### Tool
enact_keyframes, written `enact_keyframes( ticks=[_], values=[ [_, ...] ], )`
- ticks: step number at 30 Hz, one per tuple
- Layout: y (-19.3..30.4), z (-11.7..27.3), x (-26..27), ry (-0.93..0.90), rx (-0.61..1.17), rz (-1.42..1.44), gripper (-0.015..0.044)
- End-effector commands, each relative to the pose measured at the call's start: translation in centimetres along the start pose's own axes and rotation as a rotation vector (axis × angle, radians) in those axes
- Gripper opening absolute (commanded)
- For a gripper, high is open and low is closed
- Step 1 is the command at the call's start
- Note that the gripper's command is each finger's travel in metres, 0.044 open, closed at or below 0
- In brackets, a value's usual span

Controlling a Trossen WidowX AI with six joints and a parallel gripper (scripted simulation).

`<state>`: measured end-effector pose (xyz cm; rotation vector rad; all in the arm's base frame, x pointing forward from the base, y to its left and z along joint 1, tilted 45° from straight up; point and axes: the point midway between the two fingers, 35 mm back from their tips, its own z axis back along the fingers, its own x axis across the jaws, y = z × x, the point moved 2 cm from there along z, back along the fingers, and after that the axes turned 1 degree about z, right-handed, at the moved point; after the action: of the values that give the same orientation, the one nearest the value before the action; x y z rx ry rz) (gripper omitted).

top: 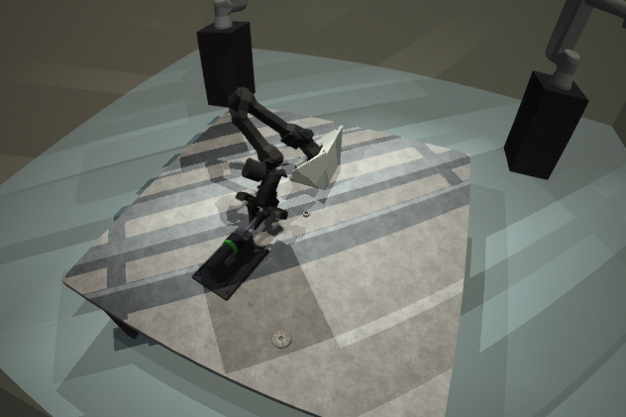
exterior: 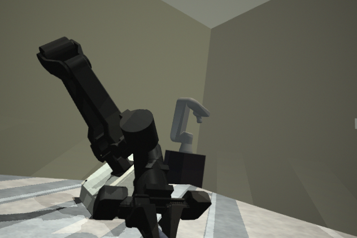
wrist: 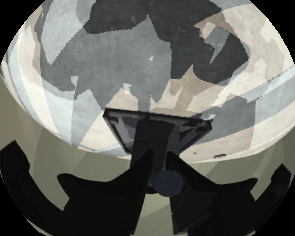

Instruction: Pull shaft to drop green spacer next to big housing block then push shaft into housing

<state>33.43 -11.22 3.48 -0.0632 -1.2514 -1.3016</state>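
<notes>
The black housing block stands on a dark base plate. The green spacer shows as an upright band at the housing's end nearest the arm, raised above the plate. Past it lies a dark part; other spacers cannot be told apart. My gripper is shut on the shaft, whose bluish length shows between the fingers. Its round dark blue end shows in the wrist view. The spacer is hidden in the wrist view and outside the exterior view.
A pale angular stand is behind the gripper. A small ring lies right of the gripper, a pale slotted disc near the table's front, and a tiny ring by the plate. Two grey arms stand on dark pedestals beyond the table.
</notes>
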Motion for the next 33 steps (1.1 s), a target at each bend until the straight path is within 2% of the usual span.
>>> enact_keyframes(
  ticks=[1, 33],
  values=[
    [-0.05, 0.08, 0.01, -0.001, 0.0, -0.002, 0.0],
    [-0.27, 0.29, 0.01, -0.001, 0.0, -0.002, 0.0]
  ],
)
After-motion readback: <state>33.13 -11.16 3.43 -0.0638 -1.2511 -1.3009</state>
